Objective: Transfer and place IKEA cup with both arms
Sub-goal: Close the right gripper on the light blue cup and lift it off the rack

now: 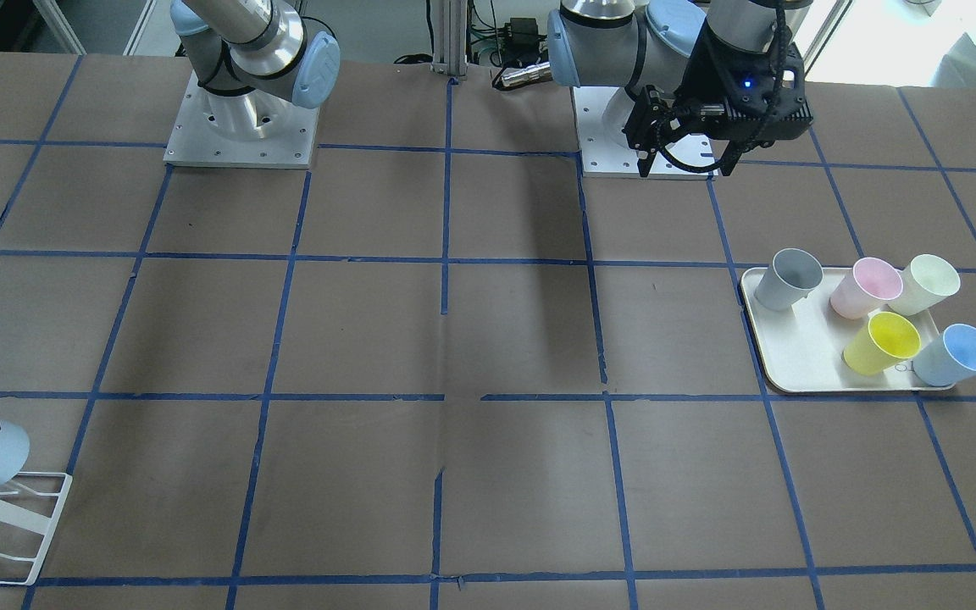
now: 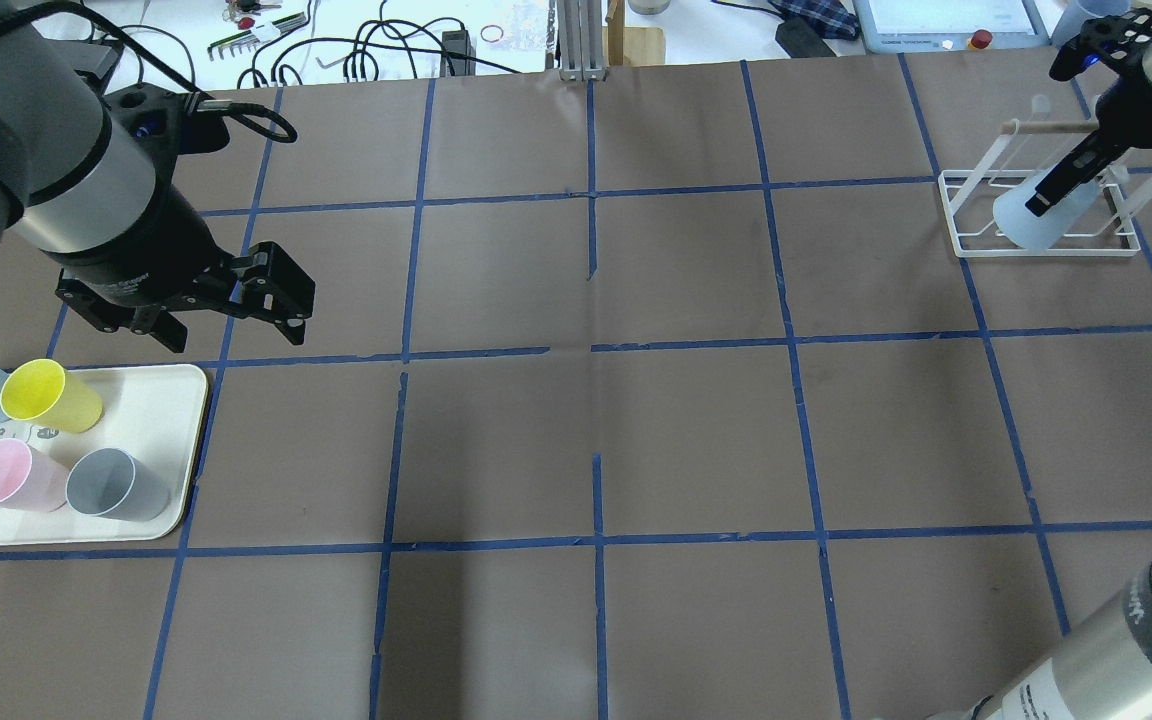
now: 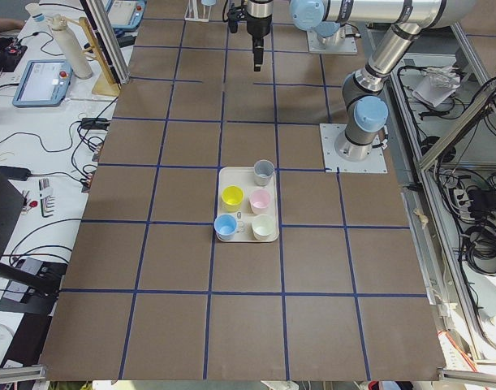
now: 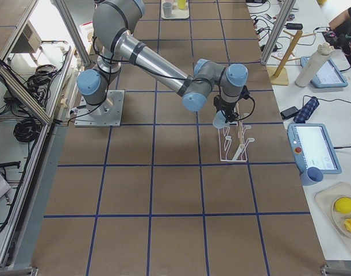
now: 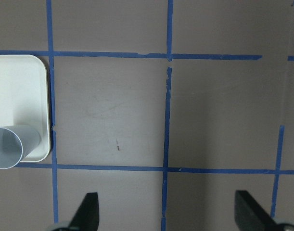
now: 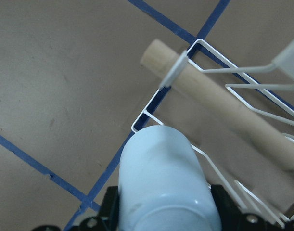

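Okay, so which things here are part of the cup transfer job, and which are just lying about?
In the job: IKEA cup, held in the right gripper at the white wire rack; left gripper, open and empty.
Lying about: white tray with the yellow cup, pink cup, grey cup, cream cup and second blue cup.

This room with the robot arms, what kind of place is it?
Most likely a robot lab, not a kitchen. The brown table carries a blue tape grid, the left arm and right arm are bolted onto it, and a side bench holds cables and touchscreen controllers.
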{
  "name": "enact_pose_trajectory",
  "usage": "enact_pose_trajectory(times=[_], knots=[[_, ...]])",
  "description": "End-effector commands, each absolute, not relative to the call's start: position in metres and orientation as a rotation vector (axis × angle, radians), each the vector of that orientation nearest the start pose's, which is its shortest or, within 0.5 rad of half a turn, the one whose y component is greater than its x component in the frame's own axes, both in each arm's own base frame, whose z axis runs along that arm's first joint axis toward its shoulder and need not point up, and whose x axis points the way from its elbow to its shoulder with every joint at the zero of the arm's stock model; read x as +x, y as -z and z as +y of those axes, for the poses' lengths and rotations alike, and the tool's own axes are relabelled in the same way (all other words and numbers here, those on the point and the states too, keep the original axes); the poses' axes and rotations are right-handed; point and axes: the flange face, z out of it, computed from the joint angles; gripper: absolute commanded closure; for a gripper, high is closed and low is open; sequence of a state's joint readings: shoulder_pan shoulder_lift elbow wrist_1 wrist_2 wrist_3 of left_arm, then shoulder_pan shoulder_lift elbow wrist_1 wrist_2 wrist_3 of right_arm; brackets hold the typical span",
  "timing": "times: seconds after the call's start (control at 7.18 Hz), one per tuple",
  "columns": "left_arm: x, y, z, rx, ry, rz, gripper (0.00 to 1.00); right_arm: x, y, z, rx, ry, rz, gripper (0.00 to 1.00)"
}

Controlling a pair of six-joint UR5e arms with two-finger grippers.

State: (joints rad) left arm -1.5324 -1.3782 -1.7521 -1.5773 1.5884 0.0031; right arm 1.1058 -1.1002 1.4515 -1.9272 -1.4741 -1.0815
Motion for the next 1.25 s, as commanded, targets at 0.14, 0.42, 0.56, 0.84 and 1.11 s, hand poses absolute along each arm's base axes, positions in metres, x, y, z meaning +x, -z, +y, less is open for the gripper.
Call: enact_pose_trajectory(times=[0.14,0.42,0.56,0.84,1.11], knots=[[-0.119,-0.493,-0.408,-0.039,0.033,3.124,0.0,-0.155,-0.374,-0.627,-0.922,0.088,2.928,0.55],[-0.121,-0.499,-0.404,-0.036,0.052,3.127,0.0,-0.135,-0.439,-0.587,-0.902,0.089,2.926,0.54],[-0.12,-0.504,-0.409,-0.039,0.069,3.126,0.0,-0.124,-0.45,-0.572,-0.863,0.054,2.913,0.54],[-0.117,-0.507,-0.408,-0.051,0.083,3.124,0.0,-0.109,-0.435,-0.569,-0.739,0.033,2.793,0.55],[-0.117,-0.49,-0.41,-0.029,0.028,3.124,0.0,-0.086,-0.425,-0.563,-0.426,-0.034,2.638,0.55]])
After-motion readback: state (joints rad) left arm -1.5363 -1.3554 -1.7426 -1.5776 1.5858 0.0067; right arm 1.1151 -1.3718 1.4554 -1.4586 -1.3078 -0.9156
